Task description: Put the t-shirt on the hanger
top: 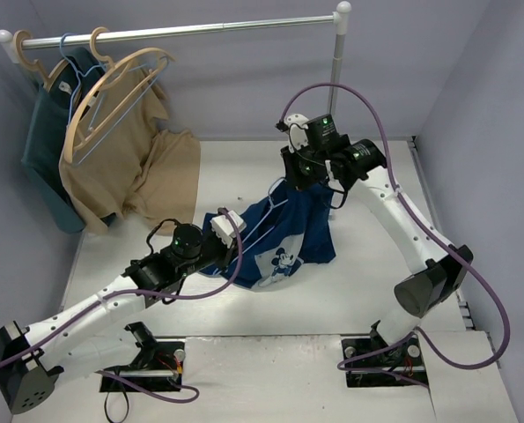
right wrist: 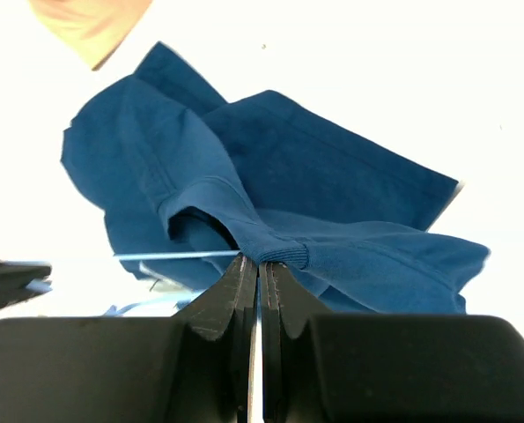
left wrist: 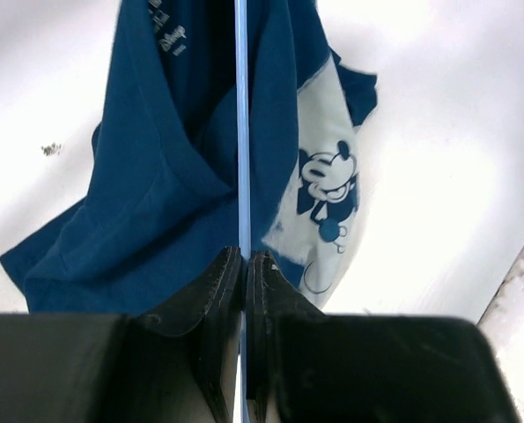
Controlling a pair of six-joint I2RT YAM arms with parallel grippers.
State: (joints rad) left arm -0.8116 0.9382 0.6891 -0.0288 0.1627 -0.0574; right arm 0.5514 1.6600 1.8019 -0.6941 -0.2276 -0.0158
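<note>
Mid-tabletop (top: 376, 291): the t-shirt (top: 288, 238) sits bunched between the two hands. The right hand (right wrist: 259, 264) is at its far top edge, fingers pinched fully together on the ribbed neckband, so the cloth there is lifted. The lower part is slack on the white surface. The left hand (left wrist: 244, 256) is at the shirt's near-left edge, clamped tight on the hanger (left wrist: 242, 132), whose bar runs straight out from the fingertips across the navy fabric. The shirt is a soft navy knit, creased, with stitched hems. The pale Mickey print faces up, just right of the bar in the left wrist view. The hanger is thin, smooth and light blue.
</note>
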